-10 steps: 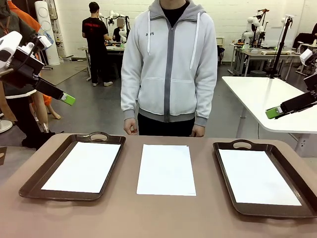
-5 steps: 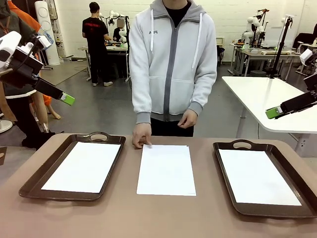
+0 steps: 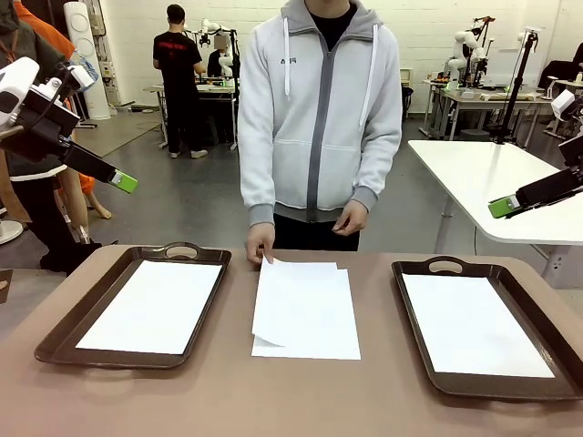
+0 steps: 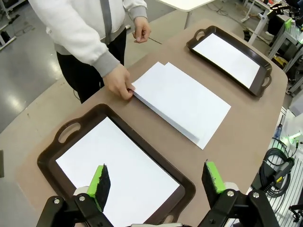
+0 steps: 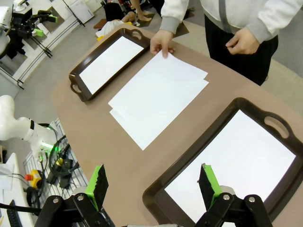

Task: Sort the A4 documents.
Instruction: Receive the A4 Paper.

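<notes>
Both the left gripper (image 4: pixel 156 178) and right gripper (image 5: pixel 154 183) hang released, empty, above the surface (image 3: pixel 301 396). Documents (image 3: pixel 310 319) lie stacked mid-surface between two trays (image 3: pixel 66 323), each holding one sheet (image 3: pixel 155 305). A hand (image 3: pixel 260 246) holds the top corner raised. The number of sheets in the stack is unclear, and the right tray (image 3: pixel 407 309) is cut off at the picture's edge.

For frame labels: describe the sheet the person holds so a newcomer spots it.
On the brown table, look between the left tray and right tray at the white paper pile. It is the top sheet, pinched at its far corner by the person's hand; unlike the flat tray sheets, it sits skewed, corner raised.
</notes>
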You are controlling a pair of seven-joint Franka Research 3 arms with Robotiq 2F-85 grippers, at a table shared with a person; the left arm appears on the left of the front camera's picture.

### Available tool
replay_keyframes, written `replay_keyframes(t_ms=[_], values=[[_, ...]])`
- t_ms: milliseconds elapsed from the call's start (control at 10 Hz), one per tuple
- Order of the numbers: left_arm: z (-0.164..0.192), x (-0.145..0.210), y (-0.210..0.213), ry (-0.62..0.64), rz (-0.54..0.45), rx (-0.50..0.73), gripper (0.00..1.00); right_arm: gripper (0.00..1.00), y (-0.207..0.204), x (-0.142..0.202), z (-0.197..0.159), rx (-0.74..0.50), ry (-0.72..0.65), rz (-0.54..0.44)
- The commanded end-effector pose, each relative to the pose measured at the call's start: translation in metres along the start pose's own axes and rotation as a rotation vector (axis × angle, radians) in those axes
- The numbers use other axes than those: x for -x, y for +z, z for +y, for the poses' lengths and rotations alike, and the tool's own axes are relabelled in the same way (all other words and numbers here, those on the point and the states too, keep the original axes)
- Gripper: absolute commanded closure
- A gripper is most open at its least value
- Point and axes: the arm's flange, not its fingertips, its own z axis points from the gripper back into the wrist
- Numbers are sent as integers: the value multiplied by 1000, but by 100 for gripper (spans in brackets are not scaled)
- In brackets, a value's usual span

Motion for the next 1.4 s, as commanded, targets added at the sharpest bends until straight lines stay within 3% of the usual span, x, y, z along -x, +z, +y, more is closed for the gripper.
replay_keyframes(t_ms=[0,1300], values=[[-1,0,0,-14,5,-4,0,0,0,0,0,-3,5,0],[-1,0,0,-14,5,-4,0,0,0,0,0,-3,5,0]])
